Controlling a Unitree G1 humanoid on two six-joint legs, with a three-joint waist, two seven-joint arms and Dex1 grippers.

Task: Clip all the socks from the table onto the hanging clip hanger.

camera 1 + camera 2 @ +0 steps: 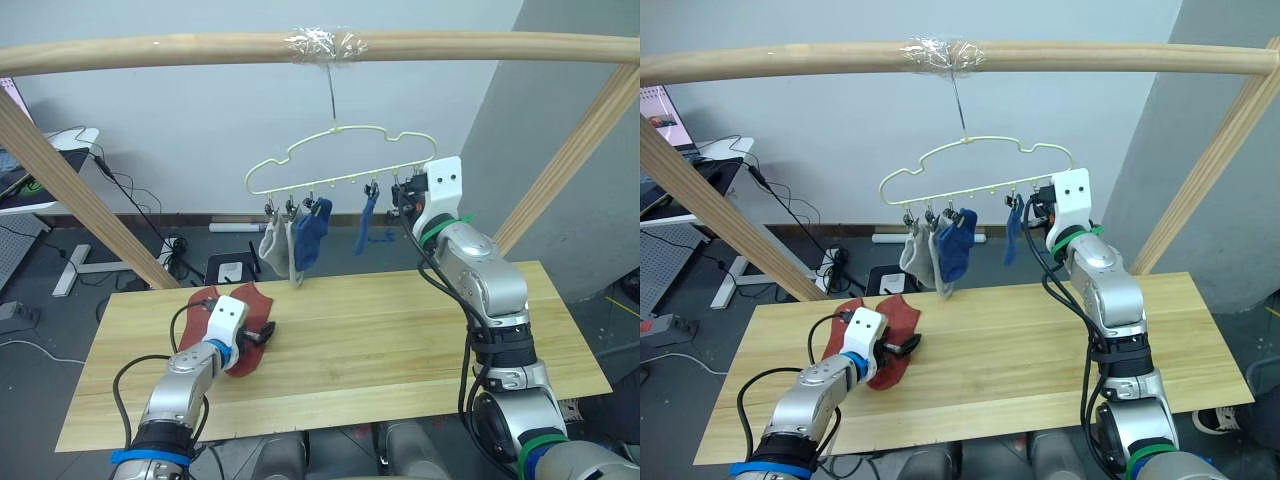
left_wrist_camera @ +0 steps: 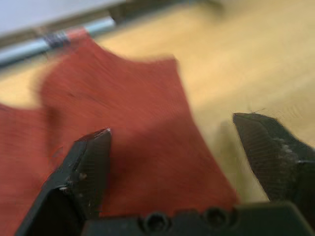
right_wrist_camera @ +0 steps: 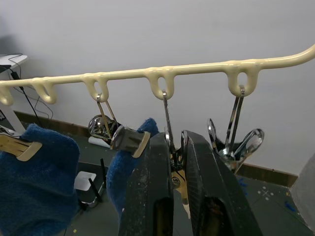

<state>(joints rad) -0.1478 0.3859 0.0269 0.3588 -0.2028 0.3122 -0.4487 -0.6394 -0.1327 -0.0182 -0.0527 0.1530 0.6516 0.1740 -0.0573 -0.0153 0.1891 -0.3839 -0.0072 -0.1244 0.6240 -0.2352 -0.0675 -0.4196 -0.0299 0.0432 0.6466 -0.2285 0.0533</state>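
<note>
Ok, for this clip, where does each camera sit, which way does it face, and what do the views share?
Left eye: on the head, looking forward and down at the table, clip hanger and both arms.
Right eye: beside it, facing the same way onto the same scene.
Left wrist: along the open left gripper, low over a rust-red sock.
Right wrist: along the right gripper, shut on a clip under the hanger bar.
Shared: the blue socks show in both eye views and the right wrist view.

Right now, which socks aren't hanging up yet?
The rust-red socks. They lie on the table under the open left gripper, while the grey socks and blue socks hang from the clip hanger.
</note>
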